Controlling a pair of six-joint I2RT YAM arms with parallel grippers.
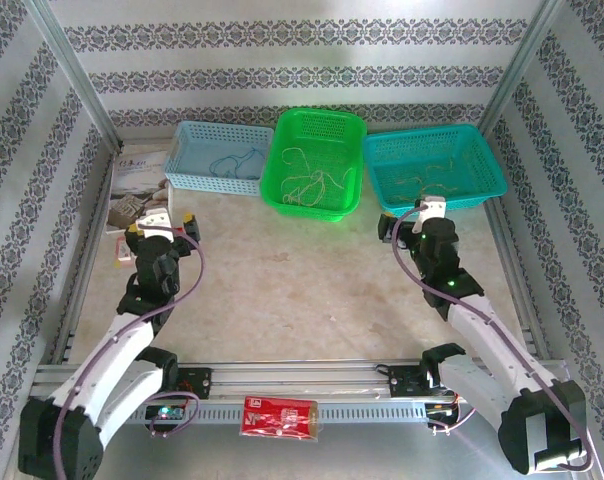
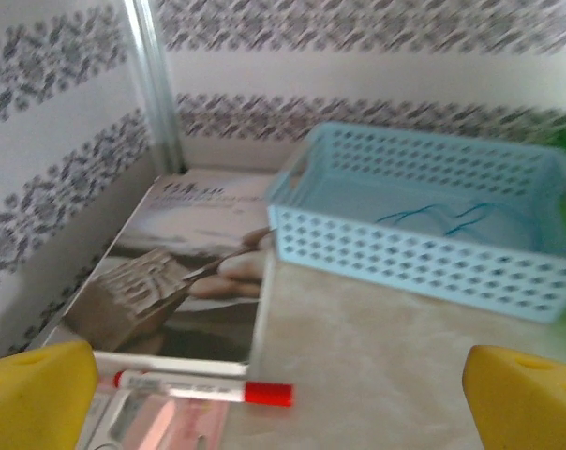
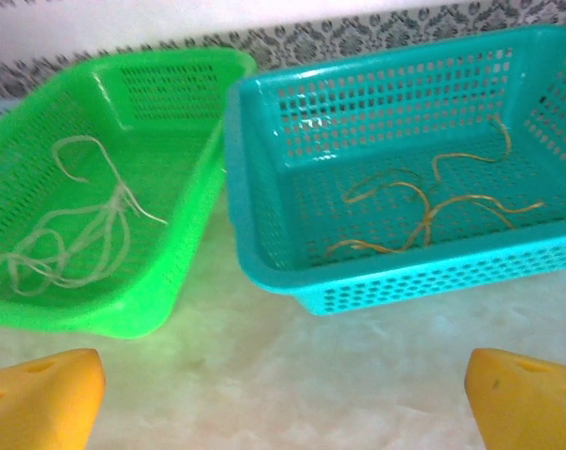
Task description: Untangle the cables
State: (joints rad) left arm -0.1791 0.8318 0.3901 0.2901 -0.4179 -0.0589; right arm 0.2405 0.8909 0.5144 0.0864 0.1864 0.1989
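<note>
The cables lie apart in three baskets at the back of the table. A thin blue cable [image 2: 442, 217] [image 1: 232, 162] rests in the light blue basket [image 1: 187, 160] [image 2: 405, 258]. Pale greenish cables [image 3: 77, 234] [image 1: 312, 185] lie in the green basket [image 1: 317, 120] [image 3: 180, 272]. Tan-yellow cables [image 3: 424, 211] [image 1: 432, 178] lie in the teal basket [image 1: 482, 160] [image 3: 433, 277]. My left gripper [image 1: 160, 222] [image 2: 283, 412] is open and holds nothing, short of the light blue basket. My right gripper [image 1: 429, 208] [image 3: 283, 403] is open and holds nothing, just before the teal basket's front rim.
A booklet [image 2: 171, 272] [image 1: 137, 185] lies at the back left beside the light blue basket. A white marker with a red cap [image 2: 199, 389] lies at its near edge. A red packet [image 1: 280, 416] sits on the front rail. Patterned walls enclose the table.
</note>
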